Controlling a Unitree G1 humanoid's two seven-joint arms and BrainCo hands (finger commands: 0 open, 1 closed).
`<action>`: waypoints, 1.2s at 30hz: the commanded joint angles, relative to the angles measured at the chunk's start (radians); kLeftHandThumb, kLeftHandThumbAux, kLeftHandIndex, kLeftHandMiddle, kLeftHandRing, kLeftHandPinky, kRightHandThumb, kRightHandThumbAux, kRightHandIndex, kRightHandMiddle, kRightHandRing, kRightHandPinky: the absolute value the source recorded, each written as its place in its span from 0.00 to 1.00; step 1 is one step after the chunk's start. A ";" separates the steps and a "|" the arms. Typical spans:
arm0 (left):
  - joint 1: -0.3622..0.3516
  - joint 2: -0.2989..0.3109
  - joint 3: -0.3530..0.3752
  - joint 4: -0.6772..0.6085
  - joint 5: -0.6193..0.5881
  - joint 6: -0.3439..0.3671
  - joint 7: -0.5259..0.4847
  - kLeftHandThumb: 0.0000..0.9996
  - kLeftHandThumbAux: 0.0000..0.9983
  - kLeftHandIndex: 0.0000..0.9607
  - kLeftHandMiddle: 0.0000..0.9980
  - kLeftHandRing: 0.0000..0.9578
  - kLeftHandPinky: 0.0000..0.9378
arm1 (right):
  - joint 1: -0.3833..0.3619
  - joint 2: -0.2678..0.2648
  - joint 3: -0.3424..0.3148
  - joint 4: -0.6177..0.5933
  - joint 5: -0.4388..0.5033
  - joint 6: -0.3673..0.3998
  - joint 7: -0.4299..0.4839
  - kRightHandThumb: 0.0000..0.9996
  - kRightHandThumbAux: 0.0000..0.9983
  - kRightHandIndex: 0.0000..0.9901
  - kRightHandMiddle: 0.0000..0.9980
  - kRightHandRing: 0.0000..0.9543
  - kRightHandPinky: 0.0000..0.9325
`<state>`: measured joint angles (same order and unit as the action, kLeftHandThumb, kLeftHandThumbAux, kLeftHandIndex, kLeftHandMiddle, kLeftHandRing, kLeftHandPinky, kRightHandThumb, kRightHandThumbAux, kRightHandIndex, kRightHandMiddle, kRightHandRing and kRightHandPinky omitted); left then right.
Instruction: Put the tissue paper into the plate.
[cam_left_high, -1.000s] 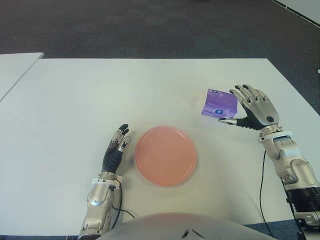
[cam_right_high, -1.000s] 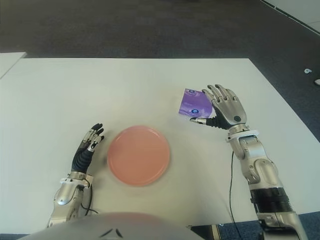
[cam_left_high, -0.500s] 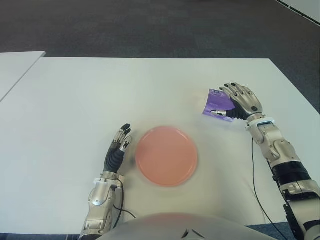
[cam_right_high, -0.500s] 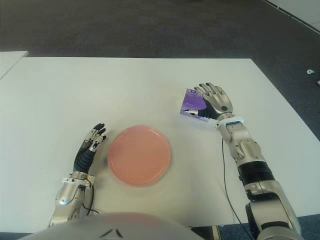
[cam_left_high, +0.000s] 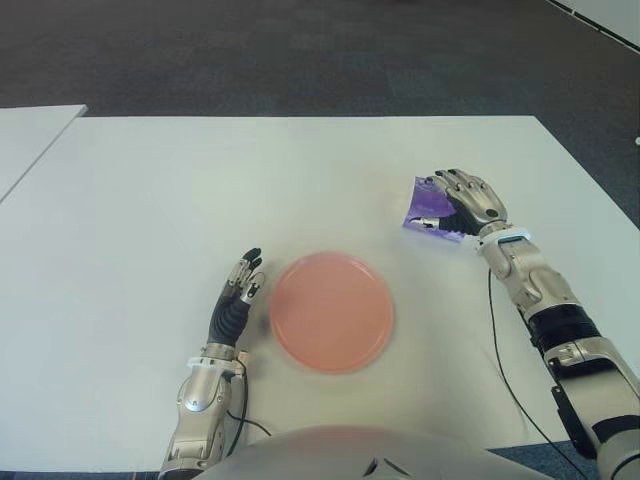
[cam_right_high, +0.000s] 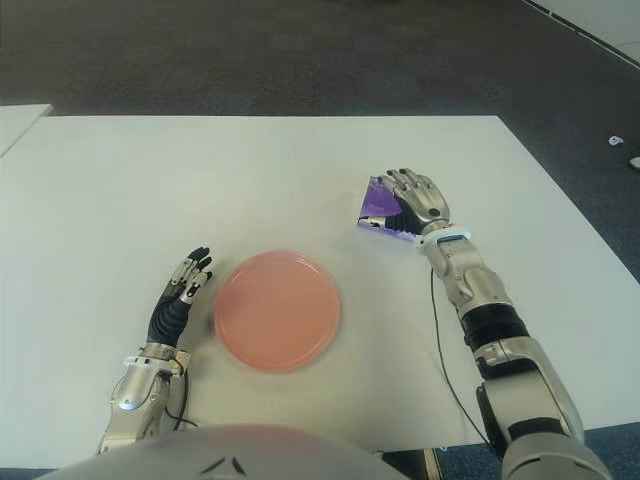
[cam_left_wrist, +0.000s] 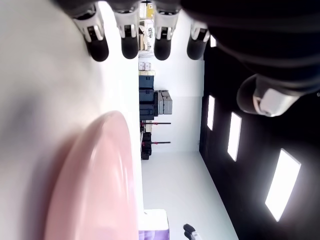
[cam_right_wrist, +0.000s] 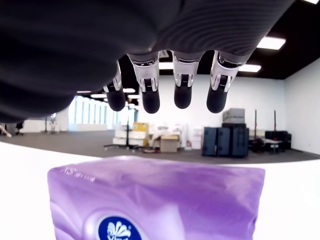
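Right wrist view gives me the right hand (cam_right_wrist: 170, 95) over the purple tissue pack (cam_right_wrist: 155, 200), fingers (cam_right_wrist: 182, 92) extended above it, not closed around it. From the eyes, I see the pack lying on the white desk (cam_left_high: 200, 190), right of and beyond the pink plate (cam_left_high: 331, 312). My left hand (cam_left_high: 234, 300) shows just left of the plate, fingers straight, holding nothing.

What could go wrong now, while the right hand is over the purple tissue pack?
1. The right hand covers the tissue pack, but its fingers are extended above it, not closed; lifting now may leave the pack on the table.
2. Pressing down could push the pack away from the plate.
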<state>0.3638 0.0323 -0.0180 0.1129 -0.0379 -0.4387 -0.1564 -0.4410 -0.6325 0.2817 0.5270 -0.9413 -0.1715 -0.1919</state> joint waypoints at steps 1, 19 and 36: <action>0.009 0.004 -0.003 0.019 0.011 0.019 0.008 0.00 0.33 0.00 0.00 0.00 0.00 | -0.029 0.016 0.024 0.042 0.020 0.002 -0.011 0.22 0.16 0.00 0.00 0.00 0.00; 0.007 0.009 -0.001 0.020 0.026 0.009 0.014 0.00 0.34 0.00 0.00 0.00 0.00 | -0.142 0.049 0.084 0.265 0.063 -0.048 -0.072 0.23 0.18 0.00 0.00 0.00 0.00; 0.010 0.018 0.008 0.019 0.022 0.013 0.013 0.00 0.35 0.00 0.00 0.00 0.00 | -0.191 0.070 0.117 0.417 0.097 -0.087 -0.140 0.23 0.19 0.00 0.00 0.00 0.00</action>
<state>0.3641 0.0439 -0.0145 0.1162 -0.0194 -0.4469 -0.1520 -0.6141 -0.5723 0.3859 0.9175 -0.8594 -0.2476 -0.3223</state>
